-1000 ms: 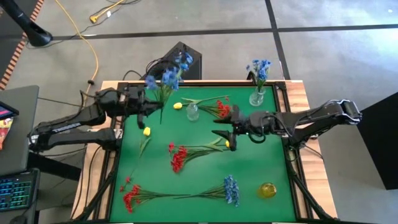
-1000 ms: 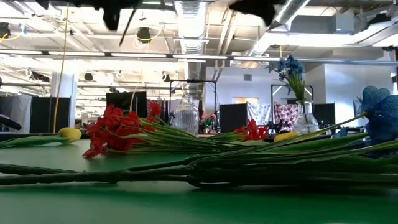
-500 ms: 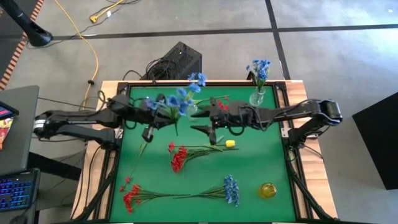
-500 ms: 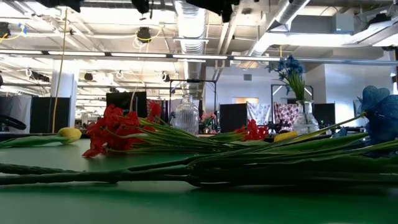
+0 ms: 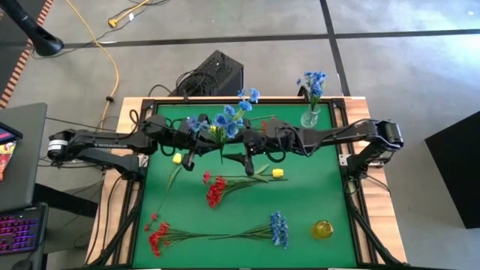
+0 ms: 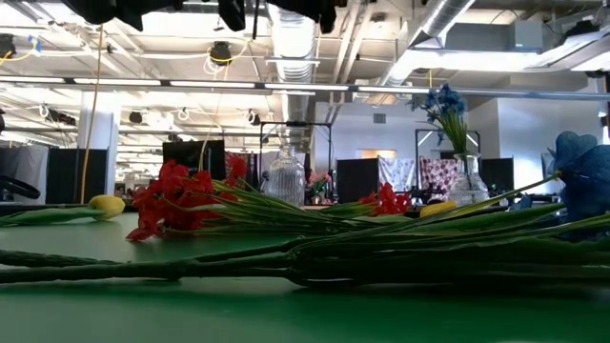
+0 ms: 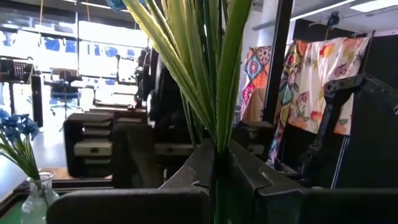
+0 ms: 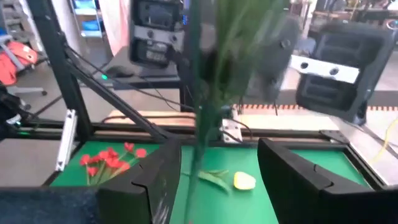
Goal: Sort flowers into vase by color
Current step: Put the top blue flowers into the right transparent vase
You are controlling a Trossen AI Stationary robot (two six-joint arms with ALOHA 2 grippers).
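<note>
blue flowers are hanging over the far middle of the green table in the high view, gripped by the left pincer, which is closing tight on the stems; the bunch is running from that pincer toward the far right, blooms uppermost. the right pincer is facing it from just beside, fingers spread, with nothing between them in this view, so the stems lie to its left, close enough for a handover by my judgement. a vase already holding blue blooms is standing at the far right corner, nearer the right arm. in the low view both arms are showing only as dark shapes along the top edge, while red flowers are lying flat on the table. in the left wrist view the green stems are rising upright from between the closed fingers. in the right wrist view a blurred stem is crossing between the spread fingers, not yet clamped.
</note>
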